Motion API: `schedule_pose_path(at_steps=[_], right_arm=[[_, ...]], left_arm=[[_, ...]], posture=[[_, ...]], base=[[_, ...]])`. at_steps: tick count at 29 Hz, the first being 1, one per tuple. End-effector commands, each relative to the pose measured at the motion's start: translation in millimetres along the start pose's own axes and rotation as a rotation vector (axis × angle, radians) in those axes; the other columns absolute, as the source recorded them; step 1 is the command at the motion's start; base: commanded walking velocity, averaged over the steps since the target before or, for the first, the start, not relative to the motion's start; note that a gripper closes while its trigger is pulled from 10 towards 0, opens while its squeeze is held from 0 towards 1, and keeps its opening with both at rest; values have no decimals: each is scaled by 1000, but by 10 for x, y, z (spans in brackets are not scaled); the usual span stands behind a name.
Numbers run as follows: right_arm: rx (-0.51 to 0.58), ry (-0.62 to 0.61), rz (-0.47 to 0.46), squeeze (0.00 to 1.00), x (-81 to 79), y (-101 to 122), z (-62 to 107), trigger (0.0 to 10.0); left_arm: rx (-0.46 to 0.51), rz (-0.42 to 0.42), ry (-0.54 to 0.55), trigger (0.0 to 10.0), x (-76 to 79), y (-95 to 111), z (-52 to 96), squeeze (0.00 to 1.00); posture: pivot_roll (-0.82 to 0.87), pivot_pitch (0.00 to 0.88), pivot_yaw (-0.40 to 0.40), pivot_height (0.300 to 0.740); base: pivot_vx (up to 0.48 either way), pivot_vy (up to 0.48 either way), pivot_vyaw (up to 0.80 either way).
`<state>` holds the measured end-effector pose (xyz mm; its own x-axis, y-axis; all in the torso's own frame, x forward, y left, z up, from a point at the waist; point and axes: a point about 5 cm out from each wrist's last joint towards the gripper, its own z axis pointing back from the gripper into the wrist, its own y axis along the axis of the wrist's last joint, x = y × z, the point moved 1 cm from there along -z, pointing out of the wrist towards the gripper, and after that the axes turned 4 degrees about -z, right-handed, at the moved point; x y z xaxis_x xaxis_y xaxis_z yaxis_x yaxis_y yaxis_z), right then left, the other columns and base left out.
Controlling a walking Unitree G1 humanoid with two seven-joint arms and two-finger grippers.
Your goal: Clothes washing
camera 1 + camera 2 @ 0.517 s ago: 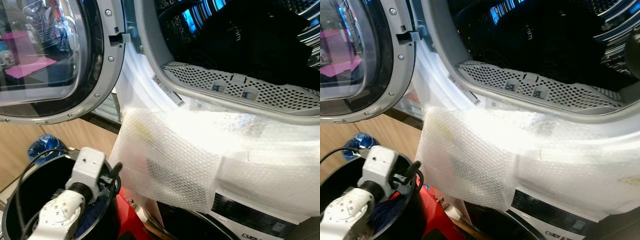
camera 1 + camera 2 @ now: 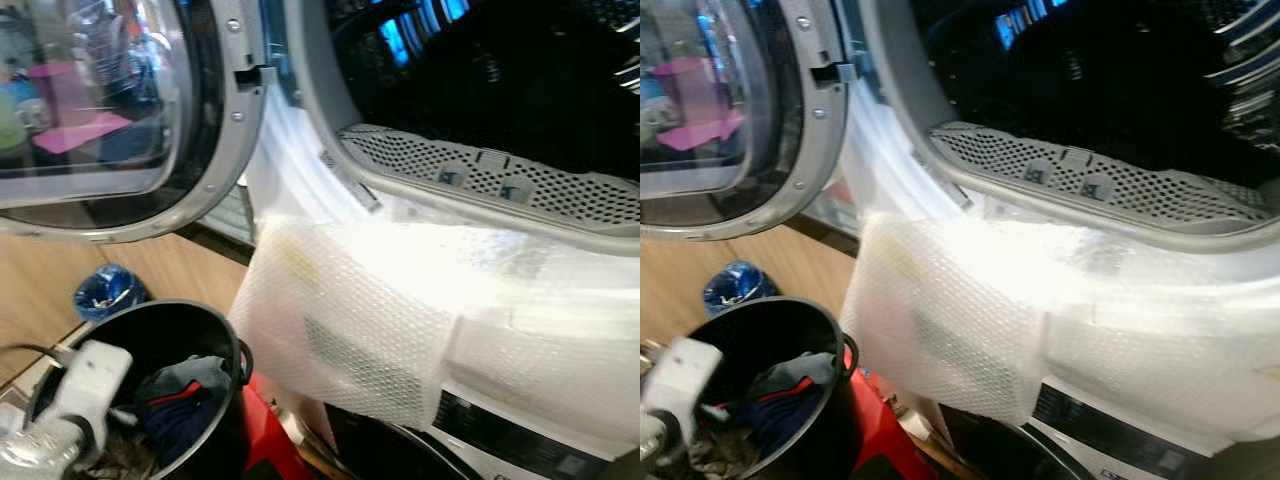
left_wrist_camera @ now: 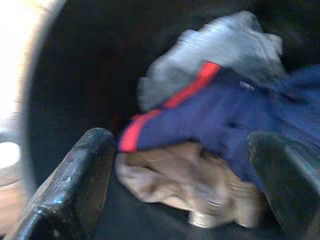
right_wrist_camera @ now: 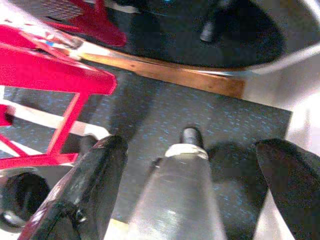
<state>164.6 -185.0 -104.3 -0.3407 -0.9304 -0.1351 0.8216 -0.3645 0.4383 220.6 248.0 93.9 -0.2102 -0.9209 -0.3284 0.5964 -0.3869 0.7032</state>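
2 fingers of left gripper (image 3: pixel 182 180) spread wide, holding nothing, over clothes (image 2: pixel 185 400) in black bin (image 2: pixel 225 330). Step: picking laundry. Next: drop, close on navy garment (image 3: pixel 225 120), lift to open drum (image 2: pixel 500 70). Right gripper (image 4: pixel 192 190) idle, open.

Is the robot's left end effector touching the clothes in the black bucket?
Apart. The left wrist view shows the left end effector open, both fingers hanging short of the clothes in the bucket, with dark space between.

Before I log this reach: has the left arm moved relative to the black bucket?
Yes. The left gripper has sunk toward the bucket's near-left rim, uncovering the clothes it hid.
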Motion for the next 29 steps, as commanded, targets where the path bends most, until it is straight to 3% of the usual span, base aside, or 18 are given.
schedule_pose_path(at_steps=[1,2,10,17,18,29], right_arm=[[-8,-14,-2,0,18,-46,2,10000],[-5,-14,-3,0,10,-38,1,10000],[1,-17,0,0,41,-23,3,10000],[-2,-18,21,0,79,-24,7,10000],[0,-11,40,0,75,-12,6,10000],[-1,-9,60,0,94,15,6,10000]], left_arm=[[10,-15,-46,10000,56,-16,-89,1000],[32,-7,-72,10000,93,-19,-169,1000],[74,42,-135,10000,128,-10,-258,1000],[157,89,-320,10000,289,3,-264,1000],[147,78,-381,10000,357,-51,-256,0],[25,68,-511,10000,440,-383,-224,0]], posture=[[42,106,69,740],[26,104,64,740],[16,108,51,740],[14,103,30,740],[14,99,27,740],[13,91,18,740]], base=[[0,0,0],[0,0,0],[0,0,0],[0,0,0],[0,0,0],[0,0,0]])
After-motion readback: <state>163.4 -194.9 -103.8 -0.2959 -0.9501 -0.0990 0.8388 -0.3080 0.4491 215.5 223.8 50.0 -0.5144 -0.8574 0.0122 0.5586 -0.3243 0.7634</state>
